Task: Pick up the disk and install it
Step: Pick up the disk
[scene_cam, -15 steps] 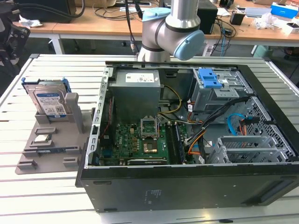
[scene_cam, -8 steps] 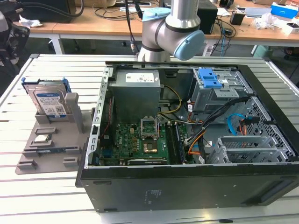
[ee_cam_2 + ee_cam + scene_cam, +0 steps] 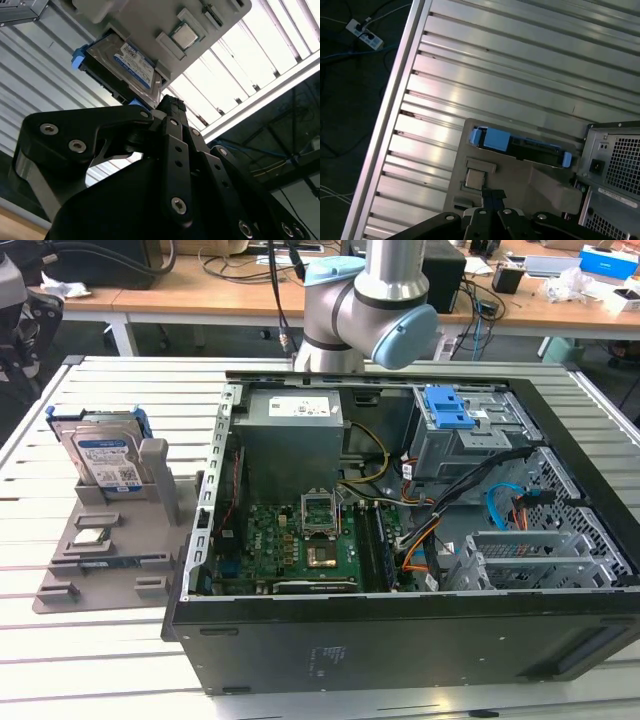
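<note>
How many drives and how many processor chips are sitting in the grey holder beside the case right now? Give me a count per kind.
Disk, standing upright in its slot: 1
Processor chip, lying flat: 1
Total on the grey holder: 2

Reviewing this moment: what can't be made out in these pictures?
- The disk: lower part hidden in the slot of the grey holder in the exterior view; edge-on in the first wrist view, so its label is unseen there.
- The arm: upper part cut off by the exterior view's top edge.
- The drive cage: inside hidden by its own metal top, exterior view.
- The processor chip: markings too small, exterior view.
</note>
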`<state>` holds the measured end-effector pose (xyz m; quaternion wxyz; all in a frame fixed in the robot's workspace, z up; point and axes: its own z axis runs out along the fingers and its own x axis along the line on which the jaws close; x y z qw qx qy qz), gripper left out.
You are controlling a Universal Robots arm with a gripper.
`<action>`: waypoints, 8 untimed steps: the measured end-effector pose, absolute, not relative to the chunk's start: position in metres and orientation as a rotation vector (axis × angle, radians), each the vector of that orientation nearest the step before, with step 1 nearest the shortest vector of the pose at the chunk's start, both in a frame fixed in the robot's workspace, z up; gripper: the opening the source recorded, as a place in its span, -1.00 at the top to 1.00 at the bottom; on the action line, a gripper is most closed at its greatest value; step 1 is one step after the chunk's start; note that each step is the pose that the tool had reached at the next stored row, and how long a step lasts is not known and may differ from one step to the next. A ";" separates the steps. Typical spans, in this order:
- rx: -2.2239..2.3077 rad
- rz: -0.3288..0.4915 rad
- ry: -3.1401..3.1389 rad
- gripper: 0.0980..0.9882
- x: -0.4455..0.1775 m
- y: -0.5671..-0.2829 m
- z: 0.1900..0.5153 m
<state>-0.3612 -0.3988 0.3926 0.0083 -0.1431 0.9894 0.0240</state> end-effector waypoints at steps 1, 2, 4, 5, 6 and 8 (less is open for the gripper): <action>-0.457 0.075 3.091 0.99 -0.361 -0.399 0.393; -0.468 0.075 3.089 0.99 -0.361 -0.399 0.393; -0.496 0.075 3.085 0.99 -0.361 -0.399 0.393; -0.509 0.075 3.083 0.99 -0.361 -0.399 0.393; -0.518 0.076 3.082 0.99 -0.361 -0.399 0.393; -0.542 0.076 3.078 0.99 -0.361 -0.399 0.393</action>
